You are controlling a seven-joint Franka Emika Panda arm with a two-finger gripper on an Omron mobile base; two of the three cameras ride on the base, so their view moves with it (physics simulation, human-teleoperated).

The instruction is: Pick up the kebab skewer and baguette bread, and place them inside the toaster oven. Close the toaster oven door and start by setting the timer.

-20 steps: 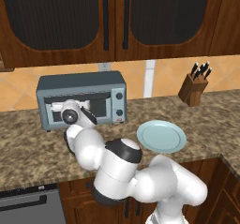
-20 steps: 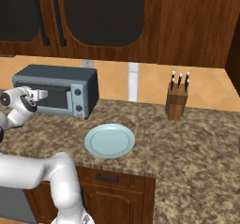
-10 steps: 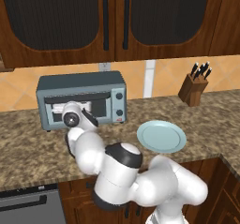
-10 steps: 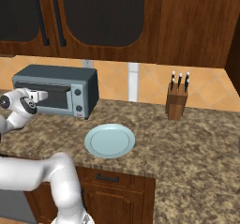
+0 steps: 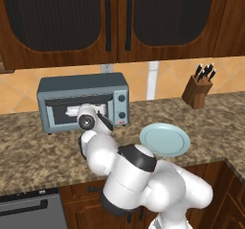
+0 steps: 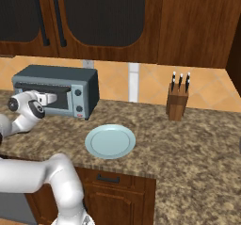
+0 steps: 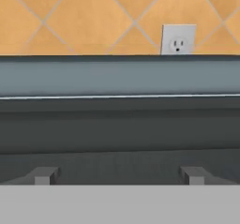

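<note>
farther right now, the gripper (image 7: 119, 175), spread wide and empty, faces the toaster oven door (image 5: 79, 110); it's moving toward the knobs.

Arm: white, dark-jointed, bent up and forward, wrist held level before the toaster oven (image 5: 83, 103). Gripper (image 7: 119, 175): pointed at the oven's front; fingers (image 7: 44, 175) spread wide apart, nothing held between them.

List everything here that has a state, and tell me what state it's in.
Toaster oven: upright on the counter, door shut.
Tool: open, empty, close in front of the oven door.
Plate: flat on the counter, empty.
Knife block: upright, knives in it.
Wall cabinets: doors shut.
</note>
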